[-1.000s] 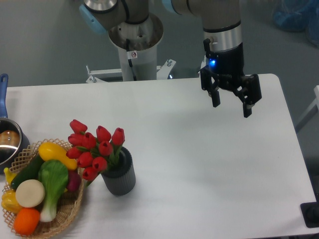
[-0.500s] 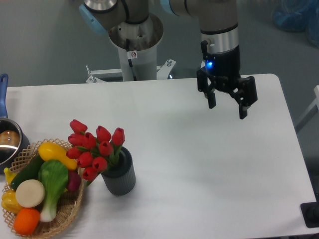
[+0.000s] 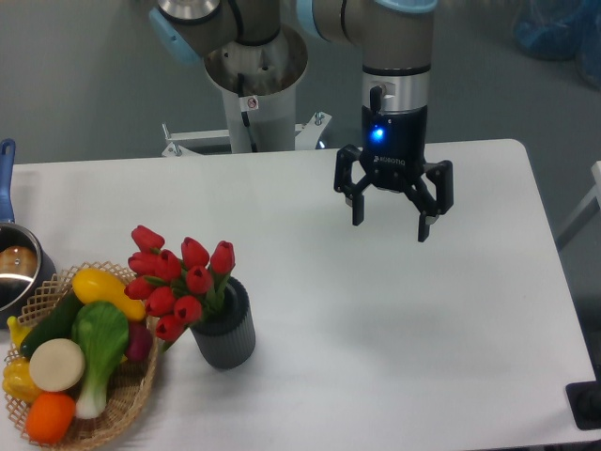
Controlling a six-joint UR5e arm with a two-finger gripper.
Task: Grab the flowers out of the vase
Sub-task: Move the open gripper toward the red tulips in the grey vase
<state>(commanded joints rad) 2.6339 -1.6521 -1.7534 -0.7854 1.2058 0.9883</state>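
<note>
The flowers (image 3: 178, 277) are a bunch of red tulips with closed buds, about ten of them, with a little green showing among the heads. They lean out to the left of the vase (image 3: 224, 330) that holds them, so that the lowest buds hang over its left rim. The vase is a small dark grey cylinder with fine vertical ribs and a round mouth; it stands upright on the white worktop (image 3: 394, 357), at the front left.

Just beside the vase on the left is a wicker basket (image 3: 127, 402) filled with toy vegetables: a yellow squash, a dark green cucumber, a leafy green one with a white stalk, a pale round piece, an orange one and a yellow pepper at the edge. At the far left edge a steel pot (image 3: 17, 268) with a blue handle is partly cut off; something brown lies inside it.

The gripper (image 3: 389, 220) hangs above the rear middle of the worktop, well apart from the flowers, pointing down with a blue light lit on its body. Its fingers (image 3: 358, 209) are spread wide and hold nothing.
</note>
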